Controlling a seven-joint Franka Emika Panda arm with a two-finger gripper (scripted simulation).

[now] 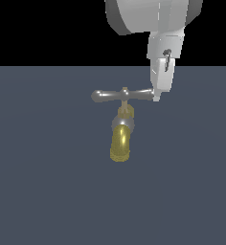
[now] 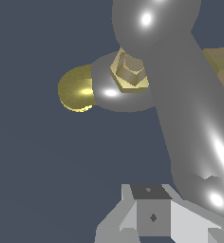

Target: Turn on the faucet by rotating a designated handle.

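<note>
The pincer point(image 1: 159, 94) hangs down from the white arm at the exterior view's right, its tip touching the right end of the handle point(image 1: 123, 95); whether its fingers are spread or pressed together cannot be told from either view. The wrist view alone shows a grey finger point(image 2: 149, 216) beside the crossbar's bulbous end, with the brass stem's nut and silvery collar close by. The exterior view alone shows the whole faucet point(image 1: 120, 131): handle level on top, golden spout point(image 1: 120, 143) curving down toward the camera. It stands mid-scene on a flat slate-blue bench point(image 1: 43, 182), beneath a black background.
</note>
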